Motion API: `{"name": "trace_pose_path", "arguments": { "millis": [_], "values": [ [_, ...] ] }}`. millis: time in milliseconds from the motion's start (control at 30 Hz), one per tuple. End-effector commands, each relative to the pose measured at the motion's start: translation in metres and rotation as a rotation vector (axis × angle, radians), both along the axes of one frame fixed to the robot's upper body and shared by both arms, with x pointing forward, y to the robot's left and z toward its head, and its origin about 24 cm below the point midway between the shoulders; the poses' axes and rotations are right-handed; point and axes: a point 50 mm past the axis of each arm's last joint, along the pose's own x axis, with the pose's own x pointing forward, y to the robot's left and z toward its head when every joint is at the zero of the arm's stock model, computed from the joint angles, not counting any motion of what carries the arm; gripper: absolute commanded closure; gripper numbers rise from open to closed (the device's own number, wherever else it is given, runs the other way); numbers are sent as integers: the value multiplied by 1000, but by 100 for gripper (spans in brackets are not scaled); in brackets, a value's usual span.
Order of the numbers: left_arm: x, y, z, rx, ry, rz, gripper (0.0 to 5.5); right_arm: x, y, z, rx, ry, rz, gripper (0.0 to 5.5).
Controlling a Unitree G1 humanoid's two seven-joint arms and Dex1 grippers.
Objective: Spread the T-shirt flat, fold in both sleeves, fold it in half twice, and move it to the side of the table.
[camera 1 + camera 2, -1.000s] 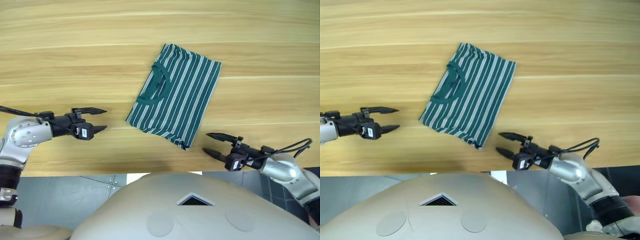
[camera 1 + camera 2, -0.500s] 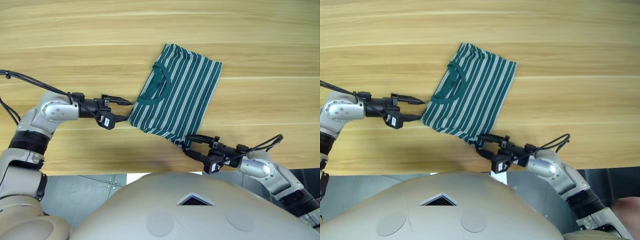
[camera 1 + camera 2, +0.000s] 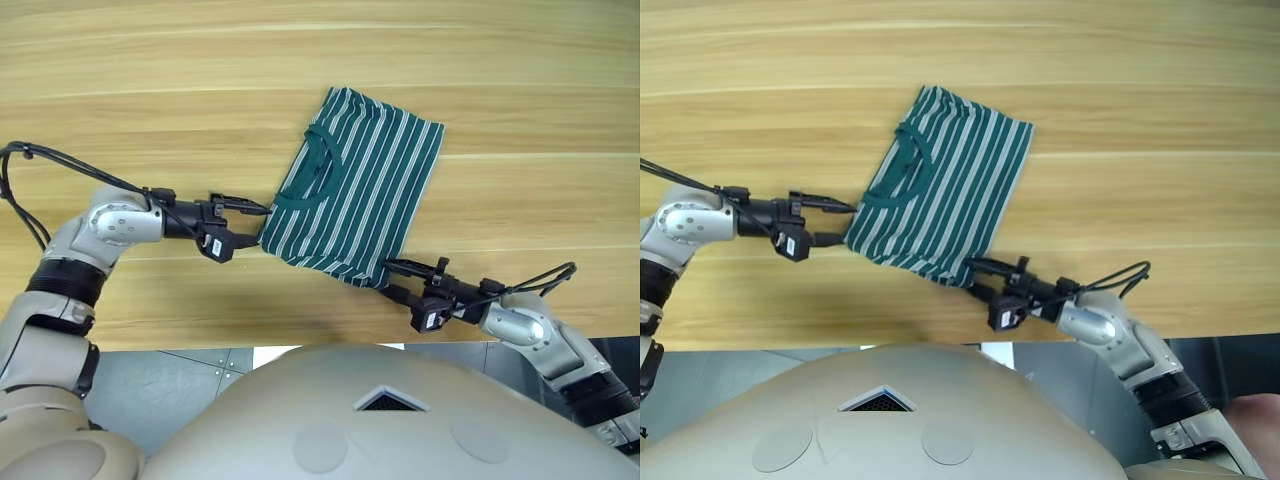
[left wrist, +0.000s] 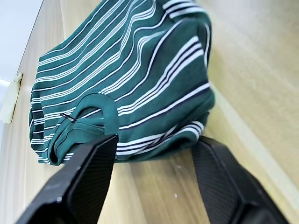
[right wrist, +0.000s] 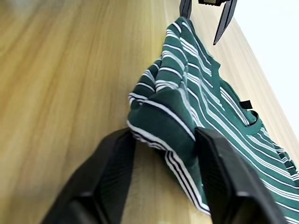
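A green T-shirt (image 3: 355,195) with white stripes is seen lying on the wooden worktop (image 3: 150,100). It is folded into a compact oblong and set at a slant, and its collar is shown on top, towards the shirt's left edge.

The left tool (image 3: 262,226) is held low over the worktop at the shirt's near left corner. Its fingers (image 4: 88,172) are spread apart, and that corner of the cloth is seen between them; the layered fold edge lies just inside the tips. No pinch on the fabric is shown.

The right tool (image 3: 390,277) is placed at the shirt's near right corner, level with the worktop. Its fingers (image 5: 112,172) are likewise spread, one on either side of the bunched corner, where several striped layers are stacked. The cloth is seen close against both fingers, but whether it is actually touched by them cannot be told.

The shirt's far edge is left flat on the wood, well apart from both tools.
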Motion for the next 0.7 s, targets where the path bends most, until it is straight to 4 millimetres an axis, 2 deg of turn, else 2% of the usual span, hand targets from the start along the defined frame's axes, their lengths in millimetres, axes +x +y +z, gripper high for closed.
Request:
{"name": "trace_pose_path", "arguments": {
  "millis": [33, 167, 300, 433, 567, 700],
  "values": [
    [-22, 6, -19, 73, 130, -16, 261, -7, -7, -6, -73, 45, 30, 406],
    [-27, 8, -14, 31, 148, 7, 261, -12, -2, -3, -35, 57, 55, 468],
    [-28, 3, -20, 31, 187, -8, 261, -8, 0, -5, -35, 44, 52, 538],
    [-20, -4, -28, 39, 177, -11, 261, -7, 1, -4, -34, 41, 54, 545],
    [-25, -11, -35, 26, 207, -52, 261, -4, -6, -2, -49, 36, 42, 545],
    [-21, -8, -36, 39, 213, -41, 261, -2, -6, -2, -52, 31, 41, 545]
  ]
}}
